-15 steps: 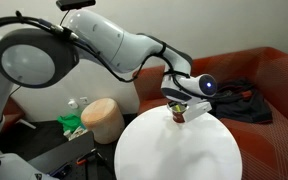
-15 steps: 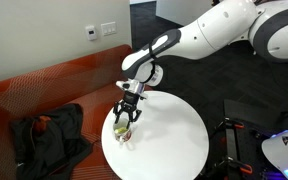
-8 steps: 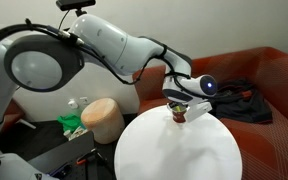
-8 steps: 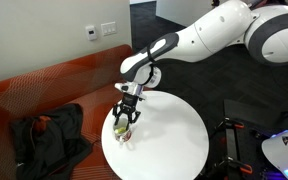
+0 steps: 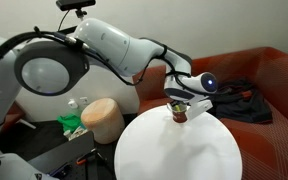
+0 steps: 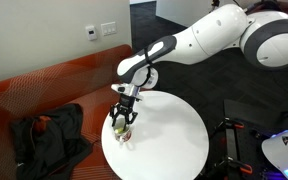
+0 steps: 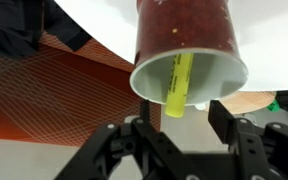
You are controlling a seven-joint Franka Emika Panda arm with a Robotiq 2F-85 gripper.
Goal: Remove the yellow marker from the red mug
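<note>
Our tool (image 7: 170,135) gapes empty above the red mug (image 7: 189,45) and its yellow marker (image 7: 178,85). The round white table (image 5: 174,150) fronts an orange sofa (image 6: 54,85).

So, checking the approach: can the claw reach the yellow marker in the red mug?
Probably yes: the open claw faces into the red mug; the yellow marker pokes past its rim, nothing between.

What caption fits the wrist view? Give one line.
Open claw poised over the red mug, yellow marker inside.

Speckled red mug (image 7: 184,40), yellow marker (image 7: 179,85)
</note>
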